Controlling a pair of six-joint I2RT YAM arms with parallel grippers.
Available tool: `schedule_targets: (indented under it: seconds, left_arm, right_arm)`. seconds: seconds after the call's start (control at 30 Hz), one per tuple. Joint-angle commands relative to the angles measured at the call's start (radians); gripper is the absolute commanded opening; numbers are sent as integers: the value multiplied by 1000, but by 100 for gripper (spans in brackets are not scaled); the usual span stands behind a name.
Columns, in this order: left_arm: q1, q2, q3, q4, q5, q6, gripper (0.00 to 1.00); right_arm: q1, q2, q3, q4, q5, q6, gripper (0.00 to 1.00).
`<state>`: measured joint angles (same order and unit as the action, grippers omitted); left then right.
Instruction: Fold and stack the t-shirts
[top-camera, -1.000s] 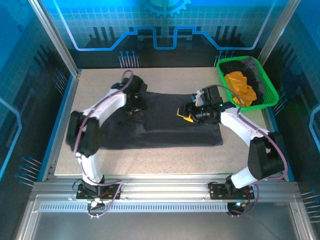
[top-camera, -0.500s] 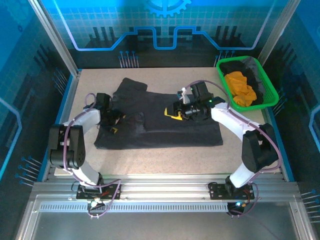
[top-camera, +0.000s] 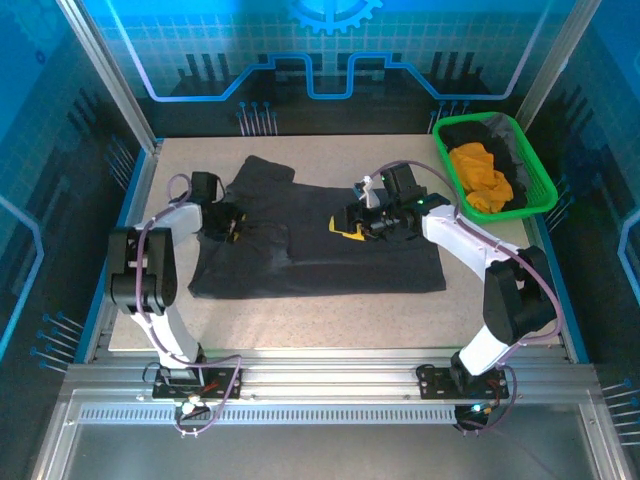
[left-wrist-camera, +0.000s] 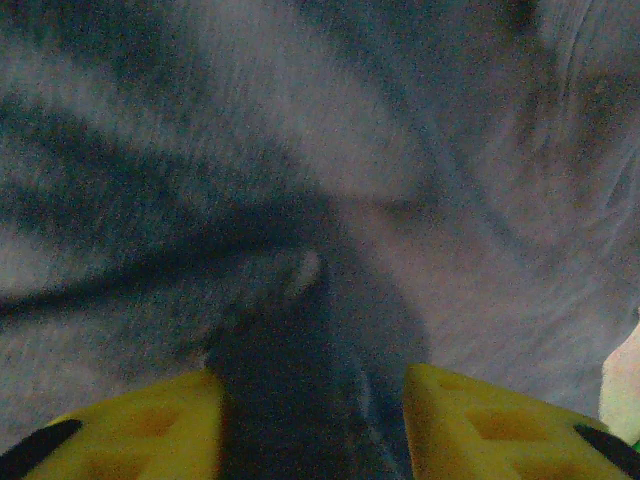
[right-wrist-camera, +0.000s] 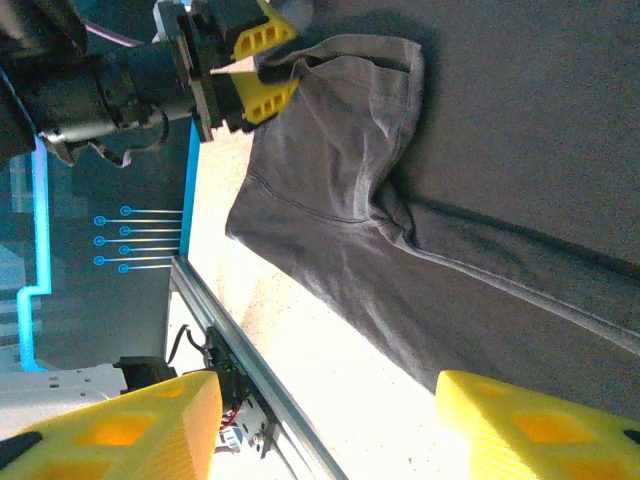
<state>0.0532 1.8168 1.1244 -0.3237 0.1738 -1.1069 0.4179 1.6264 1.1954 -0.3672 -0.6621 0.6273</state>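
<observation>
A large charcoal-black t-shirt (top-camera: 340, 250) lies spread flat across the middle of the table. My left gripper (top-camera: 232, 224) is low at its left sleeve edge. A bunched fold of that dark fabric (left-wrist-camera: 300, 340) fills the gap between its yellow fingers (left-wrist-camera: 470, 420), and it is closing on it. In the right wrist view the left gripper (right-wrist-camera: 258, 66) has its fingers apart at the shirt's edge. Over the shirt's middle, my right gripper (top-camera: 350, 228) hangs open with nothing between its fingers (right-wrist-camera: 520, 420). A bright orange t-shirt (top-camera: 482, 175) and another dark one (top-camera: 480, 132) lie in the basket.
The green plastic basket (top-camera: 540, 185) stands at the back right corner of the table. Bare tabletop (top-camera: 330, 320) runs along the near side in front of the shirt. Metal frame rails (top-camera: 120, 230) border the table.
The left arm swung from the shirt's upper left down to its left edge, and its jaws narrowed onto the fabric. The right gripper moved left over the shirt, then held still.
</observation>
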Motion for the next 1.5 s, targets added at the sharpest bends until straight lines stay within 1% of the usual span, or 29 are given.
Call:
schedule_targets:
  seconds: [0.0, 0.13, 0.27, 0.3, 0.37, 0.5, 0.57, 0.67, 0.77, 0.87, 1.0, 1.1, 1.2, 1.33, 1.37, 1.47]
  left_arm:
    - [23, 66, 76, 25, 15, -24, 40]
    - [33, 114, 133, 14, 35, -25, 38]
    - [40, 86, 121, 15, 32, -10, 40]
    - [42, 71, 114, 15, 31, -3, 42]
    - [42, 21, 87, 6, 2, 24, 48]
    - [42, -129, -1, 11, -60, 75, 50]
    - [42, -192, -47, -11, -66, 79, 45]
    - [37, -234, -102, -56, -25, 51, 34]
    - [13, -240, -146, -53, 16, 26, 29]
    - [-51, -194, -115, -58, 43, 20, 31]
    - [-169, -106, 28, -191, -23, 75, 30]
    - [-226, -10, 132, -266, -55, 150, 30]
    - [-256, 84, 244, -361, -114, 260, 33]
    - [-289, 160, 353, -423, -197, 459, 40]
    - [-294, 174, 371, -428, -208, 510, 41]
    - [-298, 197, 385, -431, -204, 600, 42]
  right_arm:
    - [4, 0, 13, -27, -4, 0, 59]
    - [2, -2, 13, -34, 5, -1, 59]
    - [-1, -3, 12, -44, 18, -3, 59]
    - [-3, -5, 10, -45, 21, -3, 59]
    - [-7, -10, 4, -51, 43, -3, 58]
    - [-30, -39, -42, -40, 110, 18, 55]
    - [-57, -54, -86, -15, 128, 45, 53]
    - [-92, -62, -143, 22, 123, 73, 46]
    - [-109, -54, -157, 19, 131, 73, 42]
    - [-113, -39, -146, -5, 155, 61, 41]
    - [-106, -30, -101, -55, 204, 23, 39]
    - [-70, -9, -16, -130, 238, -67, 39]
    - [-34, 10, 55, -185, 255, -124, 40]
    - [-33, 6, 62, -172, 247, -109, 41]
    - [-33, 4, 60, -167, 243, -104, 41]
    - [-34, 1, 51, -158, 229, -91, 41]
